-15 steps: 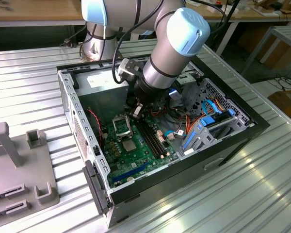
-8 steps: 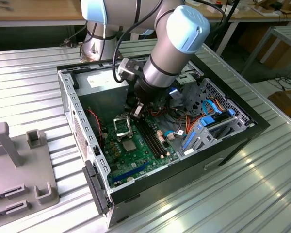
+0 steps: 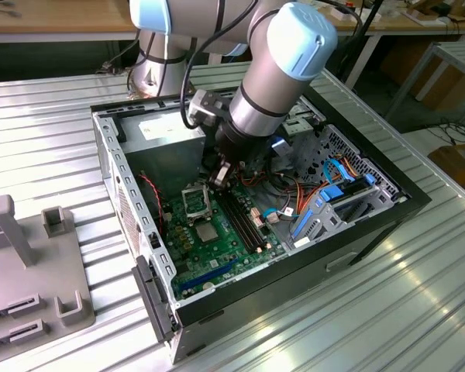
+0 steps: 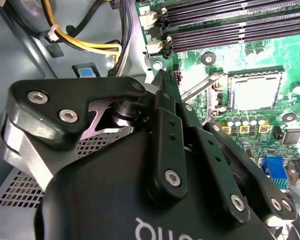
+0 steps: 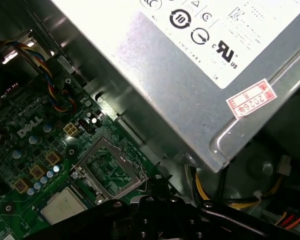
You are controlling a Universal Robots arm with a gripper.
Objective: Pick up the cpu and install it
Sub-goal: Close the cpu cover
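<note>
Exterior view: the cpu (image 3: 207, 232) – a small, flat, pale silver-grey square chip – lies level in its socket on the green circuit-patterned motherboard (image 3: 232, 256). The motherboard sits inside an open grey metal computer case (image 3: 108, 155). Just beside the chip, the socket's silver metal hinged frame (image 3: 195, 201) stands raised, so the chip's top is uncovered. Long narrow black memory slots (image 3: 244, 221) run alongside, near the chip but not touching it.

The black two-fingered gripper (image 3: 219, 177) hangs above the board, near the raised frame and apart from the chip. In the second wrist view its fingers appear drawn together at the tips, with nothing between them.

In the first wrist view a boxy, smooth grey metal power supply (image 5: 190, 75) looms close over the socket area. It carries black printed certification marks and a small red-and-white sticker (image 5: 252, 99). Bundled yellow, black and orange wires crowd the case edges – open room is tightest there. Outside the case, a ribbed silver metal table (image 3: 46, 139) holds a grey plastic fixture (image 3: 31, 263) toward the exterior view's left.
</note>
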